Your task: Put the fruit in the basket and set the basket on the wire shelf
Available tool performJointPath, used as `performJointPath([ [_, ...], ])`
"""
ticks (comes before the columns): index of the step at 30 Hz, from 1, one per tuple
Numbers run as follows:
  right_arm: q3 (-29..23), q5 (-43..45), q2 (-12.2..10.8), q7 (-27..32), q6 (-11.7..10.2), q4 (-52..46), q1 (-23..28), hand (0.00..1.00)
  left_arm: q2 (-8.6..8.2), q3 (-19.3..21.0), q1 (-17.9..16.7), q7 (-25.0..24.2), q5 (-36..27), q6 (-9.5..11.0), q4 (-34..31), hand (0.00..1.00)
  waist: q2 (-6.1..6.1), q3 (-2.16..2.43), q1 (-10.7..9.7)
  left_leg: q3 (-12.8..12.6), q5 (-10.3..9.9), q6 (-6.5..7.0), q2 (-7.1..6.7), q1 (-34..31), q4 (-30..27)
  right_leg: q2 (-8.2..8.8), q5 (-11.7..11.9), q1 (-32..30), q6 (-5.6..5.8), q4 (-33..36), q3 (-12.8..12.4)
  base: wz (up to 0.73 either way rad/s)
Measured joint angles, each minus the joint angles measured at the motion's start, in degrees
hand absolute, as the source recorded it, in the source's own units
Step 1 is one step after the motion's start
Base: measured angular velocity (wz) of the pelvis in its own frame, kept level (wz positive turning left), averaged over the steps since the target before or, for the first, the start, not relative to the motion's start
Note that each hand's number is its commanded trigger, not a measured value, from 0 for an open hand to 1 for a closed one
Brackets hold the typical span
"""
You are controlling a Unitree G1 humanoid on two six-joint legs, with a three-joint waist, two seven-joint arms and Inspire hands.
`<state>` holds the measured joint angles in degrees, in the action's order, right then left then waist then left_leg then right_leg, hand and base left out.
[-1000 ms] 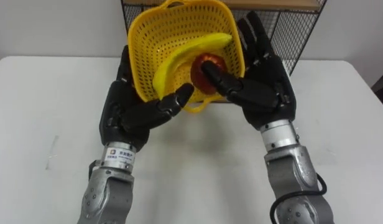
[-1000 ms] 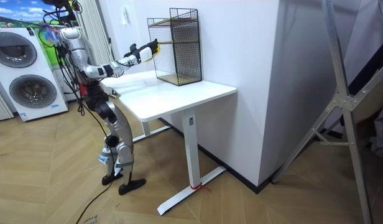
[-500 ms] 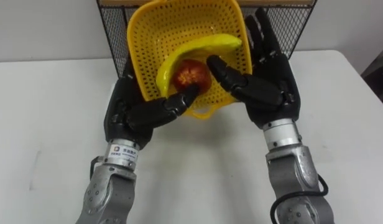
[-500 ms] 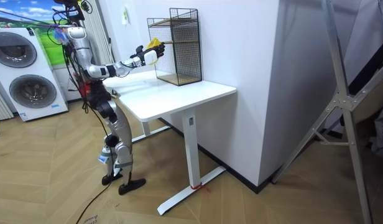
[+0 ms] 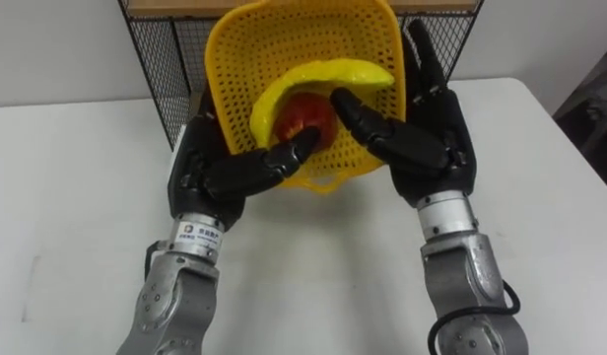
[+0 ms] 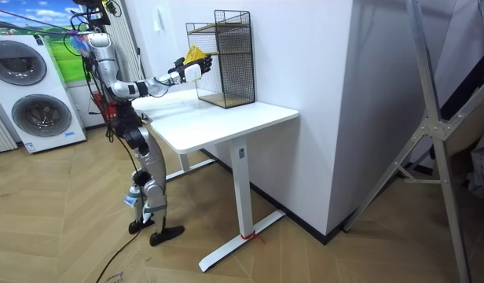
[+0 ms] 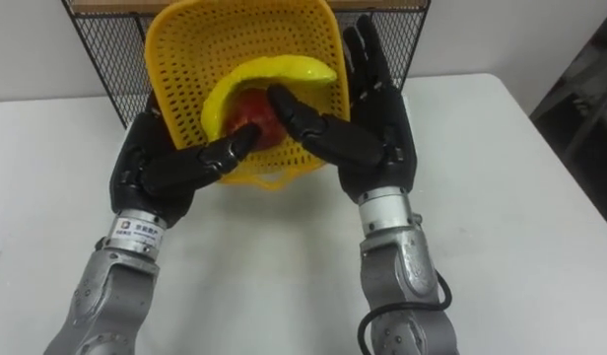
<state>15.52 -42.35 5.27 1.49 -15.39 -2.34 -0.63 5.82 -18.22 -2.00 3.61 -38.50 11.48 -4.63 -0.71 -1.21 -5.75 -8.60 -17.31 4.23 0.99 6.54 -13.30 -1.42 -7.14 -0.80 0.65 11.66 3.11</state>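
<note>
Since a second ago both arms have carried the basket forward, so its far rim now overlaps the front of the wire shelf. The apple has slid in under the bend of the banana.

The left hand and right hand pinch the basket between them. Each thumb hooks over the near rim into the bowl. The fingers press on the outside wall, the right ones stretched up along it and the left ones mostly hidden behind the mesh.

The basket is bright yellow plastic lattice, a rounded square tipped so its opening faces the head camera. A small loop handle hangs from the rim just below the thumb tips. The yellow banana arches across the bowl just above both thumbs. The red apple sits between the two thumb tips, with the left thumb right beside it.

Well below the fingers, under the wrists, lies the white table.

In the room view the robot stands at the table's end on the room view's left, with washing machines behind it. Its arms are raised and stretched out, and the basket is at the shelf's upper tier. Whether it already touches the wires I cannot tell.
</note>
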Motion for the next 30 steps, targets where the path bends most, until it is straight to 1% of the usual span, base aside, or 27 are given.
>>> performJointPath([
  [1, 0.02, -0.08, 0.08, 0.32, 0.59, 0.26, 0.66, 0.00, 0.37, 0.00, 0.00, 0.00, 0.32, -0.60, 0.44, 0.00, 0.00, 0.00, 0.26, -0.29, 0.01, -0.01, 0.06, 0.06, 0.01, -0.08, 0.02, -0.02, -0.04, -0.01, -0.22, -0.07],
  [2, 0.09, -0.19, 0.09, 0.34, 0.72, 0.42, 1.09, 0.00, 0.45, -0.02, 0.00, -0.01, 0.44, -0.83, 0.70, 0.00, 0.00, 0.00, 0.40, -0.46, 0.01, -0.01, 0.10, 0.09, 0.01, -0.15, 0.04, -0.03, -0.06, -0.01, -0.40, -0.12],
  [3, 0.13, -0.34, 0.11, 0.44, 1.34, 0.64, 1.83, 0.00, 0.46, -0.02, 0.00, -0.01, 0.42, -1.33, 1.38, 0.00, 0.00, 0.00, 0.73, -0.68, 0.01, -0.01, 0.14, 0.09, 0.01, -0.27, 0.08, -0.15, -0.11, -0.02, -0.77, -0.11],
  [5, 0.10, -0.40, 0.09, 0.44, 2.12, 1.73, 2.17, 0.00, 0.68, -0.02, 0.00, -0.01, 0.42, -2.14, 2.34, 0.00, -0.01, -0.01, 0.74, -0.57, 0.01, -0.01, 0.22, -0.02, 0.00, -0.29, 0.22, -0.23, -0.21, -0.10, -0.69, -0.07],
  [7, 0.16, -0.39, 0.03, 0.39, 2.51, 3.58, 2.16, 0.00, 1.48, -0.30, -0.01, -0.05, 0.53, -2.82, 3.20, 0.00, -0.01, 0.00, 0.81, -0.65, 0.01, -0.02, 0.30, 0.00, 0.00, -0.35, 0.25, -0.25, -0.26, -0.11, -0.70, 0.00],
  [8, 0.21, -0.37, -0.03, 0.39, 2.57, 4.19, 2.18, 0.00, 1.60, -0.40, -0.01, -0.07, 0.69, -2.84, 3.34, 0.00, -0.02, 0.00, 0.89, -0.69, 0.01, -0.02, 0.32, 0.01, 0.00, -0.38, 0.26, -0.25, -0.27, -0.11, -0.71, 0.00],
  [11, 0.42, -0.30, -0.22, 0.43, 3.64, 6.56, 2.53, 0.00, 1.72, -0.53, -0.02, -0.11, 2.38, -2.89, 3.73, 0.00, -0.04, 0.00, 1.22, -0.76, 0.02, -0.03, 0.36, -0.05, 0.00, -0.44, 0.27, -0.33, -0.28, -0.11, -0.71, 0.00],
  [16, 1.19, -2.76, -0.26, 0.43, 4.23, 9.48, 3.85, 0.00, 1.92, -0.95, -0.48, -0.43, 2.72, -2.92, 5.35, 0.00, -0.23, 0.06, 1.40, -0.69, 0.02, -0.03, 0.35, 0.11, -0.05, -0.46, 0.28, -0.20, -0.31, -0.13, -0.77, 0.00],
  [18, 1.23, -3.04, -0.27, 0.43, 4.30, 9.91, 4.28, 0.00, 1.91, -1.21, -1.02, -0.51, 2.72, -3.05, 5.35, 0.00, -0.36, 0.13, 1.37, -0.70, 0.02, -0.03, 0.35, 0.12, -0.04, -0.44, 0.28, -0.20, -0.31, -0.13, -0.77, 0.00],
  [20, 1.25, -3.15, -0.24, 0.43, 4.38, 10.04, 4.67, 0.00, 1.92, -1.14, -1.15, -0.66, 2.67, -3.69, 5.35, 0.00, -0.37, 0.14, 1.44, -0.84, 0.03, -0.05, 0.35, 0.19, -0.01, -0.46, 0.28, -0.21, -0.31, -0.09, -0.83, 0.00],
  [22, 1.36, -3.17, -0.22, 0.43, 4.48, 10.05, 5.09, 0.00, 1.95, -1.15, -1.50, -0.76, 2.63, -3.94, 5.35, 0.00, -0.41, 0.17, 1.63, -1.10, 0.18, -0.31, 0.34, 0.41, 0.24, -0.55, 0.29, -0.21, -0.32, -0.05, -1.43, -0.06],
  [27, 1.42, -4.76, -0.23, 0.43, 4.49, 10.38, 6.01, 0.00, 1.91, -1.39, -2.74, -1.80, 2.67, -3.97, 5.35, 0.00, -0.67, 0.33, 1.57, -1.06, 0.26, -0.43, 0.36, 0.61, 0.66, -0.62, 0.33, -0.21, -0.39, -0.05, -1.32, -0.01],
  [30, 1.45, -4.92, -0.22, 0.43, 4.50, 10.39, 6.51, 0.00, 1.91, -1.55, -2.87, -1.86, 2.65, -3.97, 5.35, 0.00, -0.76, 0.39, 1.65, -1.06, 0.27, -0.45, 0.37, 0.61, 0.66, -0.62, 0.38, -0.24, -0.46, 0.01, -1.35, 0.00],
])
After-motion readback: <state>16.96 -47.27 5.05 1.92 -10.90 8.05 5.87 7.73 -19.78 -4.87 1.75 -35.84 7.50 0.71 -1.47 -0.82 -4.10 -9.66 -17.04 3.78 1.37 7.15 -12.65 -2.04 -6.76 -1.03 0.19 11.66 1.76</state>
